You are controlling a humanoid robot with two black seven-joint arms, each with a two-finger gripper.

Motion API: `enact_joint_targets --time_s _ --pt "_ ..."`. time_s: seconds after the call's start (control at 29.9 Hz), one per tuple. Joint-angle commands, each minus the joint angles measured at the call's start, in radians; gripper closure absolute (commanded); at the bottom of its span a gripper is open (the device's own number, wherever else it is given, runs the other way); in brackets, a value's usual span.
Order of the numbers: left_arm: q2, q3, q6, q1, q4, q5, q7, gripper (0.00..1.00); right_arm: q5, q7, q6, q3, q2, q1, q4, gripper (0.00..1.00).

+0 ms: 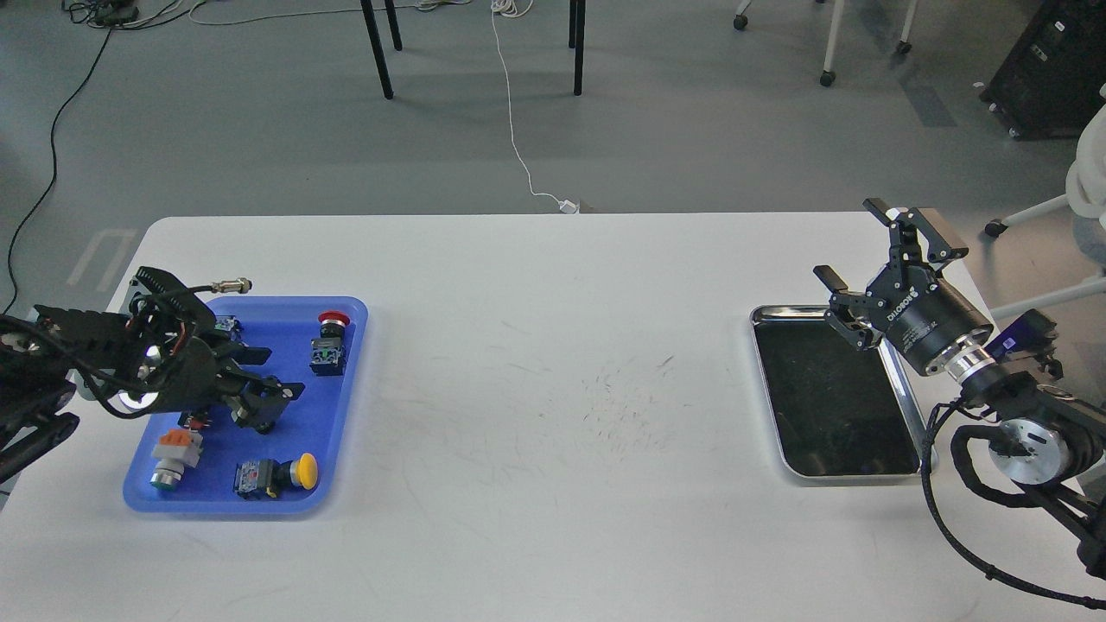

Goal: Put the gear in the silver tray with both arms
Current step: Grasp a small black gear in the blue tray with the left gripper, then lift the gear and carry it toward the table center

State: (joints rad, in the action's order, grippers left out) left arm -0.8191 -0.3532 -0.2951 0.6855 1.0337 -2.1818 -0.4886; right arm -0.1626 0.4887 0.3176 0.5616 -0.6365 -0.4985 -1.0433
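My left gripper is low inside the blue tray, open, its two fingers spread over the spot where the small black gears lie. One gear shows only as a dark bit under the lower finger; the other is hidden by the gripper. I cannot tell whether the fingers touch a gear. The silver tray sits at the table's right side with nothing in it. My right gripper is open and empty, held above the tray's far right corner.
The blue tray also holds a red-capped push-button, a yellow-capped one and a green-and-orange one. The white table lies between the two trays. Chair and table legs stand on the floor beyond it.
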Motion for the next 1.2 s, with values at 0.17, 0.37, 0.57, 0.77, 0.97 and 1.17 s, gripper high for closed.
enact_joint_targets --time_s 0.17,0.37,0.57,0.77,0.97,1.17 --pt "0.034 0.002 0.025 -0.004 -0.079 0.000 0.000 0.35 0.000 0.000 0.000 0.000 0.000 0.000 0.000 0.01" --pt "0.031 0.003 0.027 -0.012 -0.087 0.000 0.000 0.46 0.000 0.000 -0.002 0.001 0.001 -0.003 0.000 0.01" --pt "0.029 0.003 0.027 -0.017 -0.087 0.000 0.000 0.63 0.000 0.000 -0.002 0.001 0.000 -0.006 0.000 0.01" --pt "0.028 0.031 0.028 -0.014 -0.087 0.000 0.000 0.77 0.002 0.000 -0.002 0.001 -0.003 -0.006 0.000 0.01" --pt "0.025 0.031 0.030 -0.011 -0.075 0.000 0.000 0.83 0.002 0.000 -0.002 0.001 -0.005 -0.006 0.000 0.01" --pt "-0.023 0.017 0.045 0.037 0.014 0.000 0.000 0.83 0.002 0.000 -0.002 0.001 -0.005 -0.015 -0.001 0.01"
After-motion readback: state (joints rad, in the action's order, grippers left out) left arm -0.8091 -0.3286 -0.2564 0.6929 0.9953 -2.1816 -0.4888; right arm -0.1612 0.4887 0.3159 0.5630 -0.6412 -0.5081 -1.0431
